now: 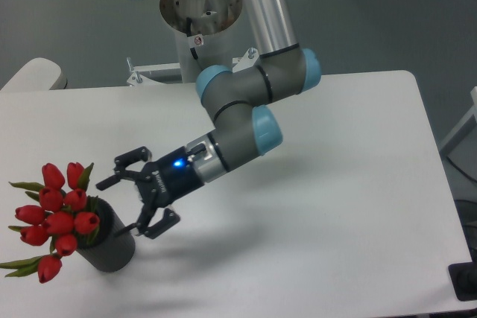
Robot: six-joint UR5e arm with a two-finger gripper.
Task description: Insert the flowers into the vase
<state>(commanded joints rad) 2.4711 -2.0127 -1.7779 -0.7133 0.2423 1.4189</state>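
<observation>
Lower left of frame: I see the bunch of red closed tulips with narrow green leaves [59,214] standing in the short dark grey ribbed cylinder vase [112,245], heads leaning out toward the left edge. My black two-finger gripper [128,197] hangs just right of the vase, jaws spread wide, holding nothing. It stands apart from the flowers, over the white table [335,206].

White table [335,184]; dark vase [112,247] standing near front-left corner.
</observation>
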